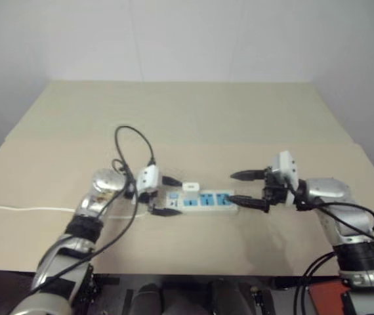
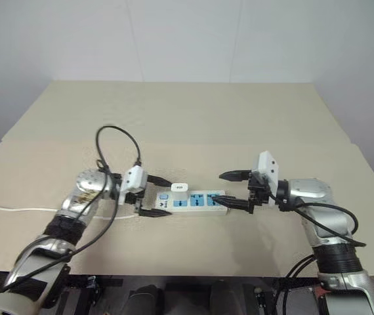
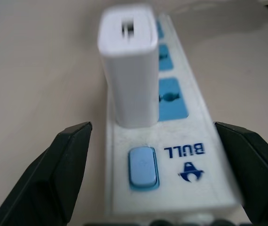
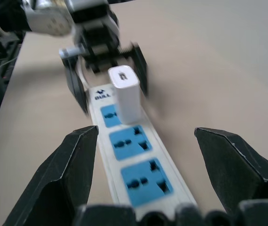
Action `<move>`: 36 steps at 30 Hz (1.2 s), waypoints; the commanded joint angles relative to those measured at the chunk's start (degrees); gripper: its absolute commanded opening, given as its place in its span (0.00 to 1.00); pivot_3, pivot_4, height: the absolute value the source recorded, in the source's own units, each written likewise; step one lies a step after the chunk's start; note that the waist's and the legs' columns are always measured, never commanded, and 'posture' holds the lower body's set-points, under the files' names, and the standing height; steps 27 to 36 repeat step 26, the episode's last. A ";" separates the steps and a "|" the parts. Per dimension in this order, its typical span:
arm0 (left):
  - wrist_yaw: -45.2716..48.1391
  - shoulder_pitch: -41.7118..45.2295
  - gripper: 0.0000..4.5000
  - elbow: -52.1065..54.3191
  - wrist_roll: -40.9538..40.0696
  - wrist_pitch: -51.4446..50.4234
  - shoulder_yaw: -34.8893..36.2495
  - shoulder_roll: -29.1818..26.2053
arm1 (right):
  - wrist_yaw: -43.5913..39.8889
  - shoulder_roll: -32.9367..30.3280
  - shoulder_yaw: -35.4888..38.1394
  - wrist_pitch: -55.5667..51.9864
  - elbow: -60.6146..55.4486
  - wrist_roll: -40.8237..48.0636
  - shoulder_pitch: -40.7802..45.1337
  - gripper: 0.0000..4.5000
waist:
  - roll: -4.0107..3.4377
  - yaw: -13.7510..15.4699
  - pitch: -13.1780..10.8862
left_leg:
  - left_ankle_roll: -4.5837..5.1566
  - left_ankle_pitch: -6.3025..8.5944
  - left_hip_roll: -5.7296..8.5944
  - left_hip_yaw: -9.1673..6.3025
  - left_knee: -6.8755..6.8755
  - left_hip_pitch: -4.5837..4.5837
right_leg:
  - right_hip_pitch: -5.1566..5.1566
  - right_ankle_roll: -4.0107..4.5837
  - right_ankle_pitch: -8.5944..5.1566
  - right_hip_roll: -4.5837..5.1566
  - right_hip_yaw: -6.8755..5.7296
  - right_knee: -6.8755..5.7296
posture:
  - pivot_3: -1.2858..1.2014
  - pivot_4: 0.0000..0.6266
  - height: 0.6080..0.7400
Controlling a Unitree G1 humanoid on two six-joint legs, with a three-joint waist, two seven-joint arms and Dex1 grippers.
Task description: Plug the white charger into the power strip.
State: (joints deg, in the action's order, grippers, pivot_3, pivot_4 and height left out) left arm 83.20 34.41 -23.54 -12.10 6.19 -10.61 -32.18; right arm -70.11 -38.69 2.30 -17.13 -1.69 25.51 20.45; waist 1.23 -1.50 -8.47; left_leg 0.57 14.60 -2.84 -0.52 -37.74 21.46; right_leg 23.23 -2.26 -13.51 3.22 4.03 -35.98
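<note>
the white charger (image 3: pixel 129 66) stands upright in the power strip (image 1: pixel 203 201) on the tan table (image 1: pixel 187 125), in the socket nearest the switch end. the left gripper (image 1: pixel 165 195) and right gripper (image 1: pixel 249 189) flank the strip's ends, fingers spread apart, holding nothing.

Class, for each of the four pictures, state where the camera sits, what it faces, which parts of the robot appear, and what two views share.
Left eye view: on the head, looking down at the table; both arms show.
Right eye view: beside it, same scene.
Left wrist view: on the left wrist, facing along the power strip from its switch end; open left gripper.
Right wrist view: from the opposite end; open right gripper.
Both wrist views share the white charger standing in a socket.
</note>
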 commanded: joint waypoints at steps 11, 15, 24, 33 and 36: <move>-3.33 -11.72 0.99 20.48 -8.59 -16.36 18.15 -21.95 | 4.14 -10.37 13.12 -2.03 -5.30 0.93 -10.44 0.88 | -0.02 0.46 -0.11 | 0.00 0.00 -0.02 0.06 0.07 -0.06 | -0.03 -0.06 -0.09 0.05 -0.01 0.07 | 0.52 0.24 1.00; -6.97 -18.35 0.99 25.16 -9.52 -18.98 21.76 -23.32 | 9.26 -11.73 16.08 -5.66 -7.27 0.85 -13.54 0.88 | -0.03 0.51 -0.19 | -0.01 0.01 -0.02 0.13 0.09 -0.08 | -0.01 -0.01 -0.12 0.09 -0.01 0.05 | 0.52 0.24 1.00; -12.56 -23.57 0.99 33.30 -13.00 -24.60 23.12 -21.36 | 13.41 -11.86 16.89 -8.83 -11.03 0.98 -16.14 0.88 | 0.03 0.65 -0.24 | -0.01 0.00 -0.04 0.14 0.08 -0.13 | -0.06 -0.36 -0.34 0.08 0.01 0.06 | 0.52 0.24 1.00; -12.85 -23.82 0.99 33.71 -13.42 -25.01 23.09 -21.46 | 13.62 -11.92 16.86 -8.80 -11.19 1.05 -16.32 0.88 | 0.03 0.66 -0.25 | -0.02 0.00 -0.04 0.15 0.08 -0.13 | -0.06 -0.34 -0.34 0.08 0.01 0.06 | 0.52 0.24 1.00; -12.85 -23.82 0.99 33.71 -13.42 -25.01 23.09 -21.46 | 13.62 -11.92 16.86 -8.80 -11.19 1.05 -16.32 0.88 | 0.03 0.66 -0.25 | -0.02 0.00 -0.04 0.15 0.08 -0.13 | -0.06 -0.34 -0.34 0.08 0.01 0.06 | 0.52 0.24 1.00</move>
